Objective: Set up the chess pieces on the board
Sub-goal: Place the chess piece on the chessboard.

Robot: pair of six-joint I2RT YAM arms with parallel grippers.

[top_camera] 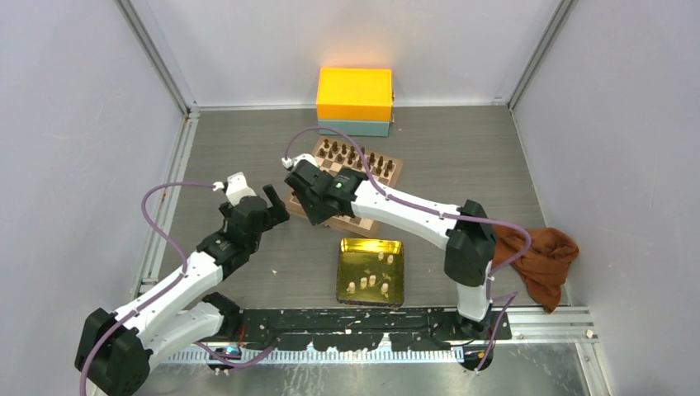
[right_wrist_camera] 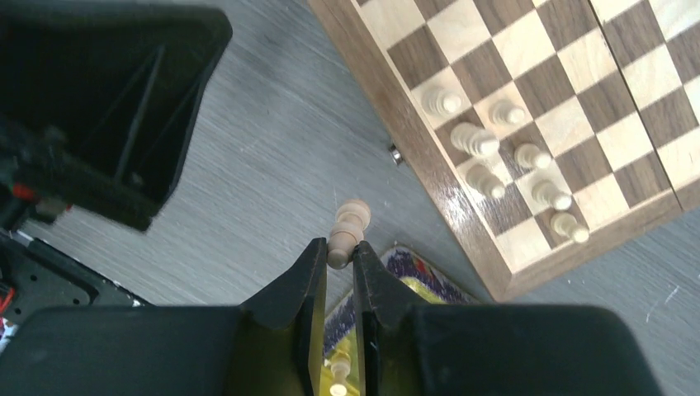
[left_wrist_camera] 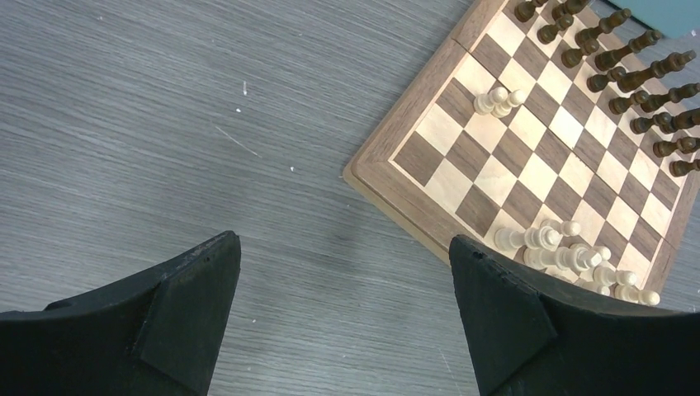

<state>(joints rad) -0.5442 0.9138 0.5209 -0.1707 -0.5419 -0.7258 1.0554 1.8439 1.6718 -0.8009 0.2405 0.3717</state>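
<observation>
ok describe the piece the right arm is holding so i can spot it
Find the wooden chessboard mid-table, then its corner where cream pieces cluster. Just off that corner, the right gripper is shut on one cream piece with a rounded head. Its neighbours stand on squares or sit in the gold tray; this one alone is pinched between black fingers.

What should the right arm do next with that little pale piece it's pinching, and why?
Probably carry it over the board to a free square beside the standing pale pieces and lower it: the right pincer holds the piece above the table, off the board.
</observation>
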